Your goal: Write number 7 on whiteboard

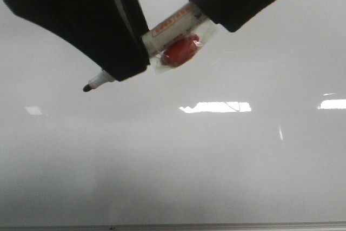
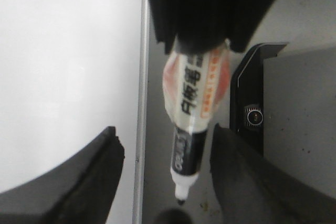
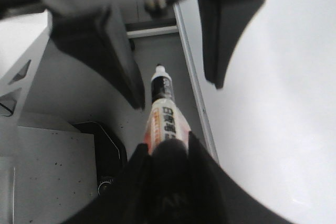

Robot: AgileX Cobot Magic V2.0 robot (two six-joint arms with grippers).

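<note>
The whiteboard [image 1: 162, 177] fills the front view, glossy and pale grey. Across one bright reflection runs a faint thin dark stroke [image 1: 234, 105], too small to read as the number 7. A marker [image 1: 175, 24] with an orange-printed white label hangs in front of the board, its uncapped black tip [image 1: 87, 87] pointing left. My right gripper [image 1: 216, 12] [image 3: 167, 153] is shut on its rear end. My left gripper [image 1: 127, 63] [image 2: 164, 129] stands open around the marker's [image 2: 191, 129] front part, with gaps on both sides. A red lump in clear wrap [image 1: 179, 51] clings to the marker.
A thin metal edge [image 1: 173, 225] [image 2: 140, 103] borders the board. Beside it lie a grey surface and a black camera housing [image 2: 254, 114]. Rectangular light reflections [image 1: 332, 104] dot the board. My left gripper's fingers [image 3: 118, 61] frame the marker tip in the right wrist view.
</note>
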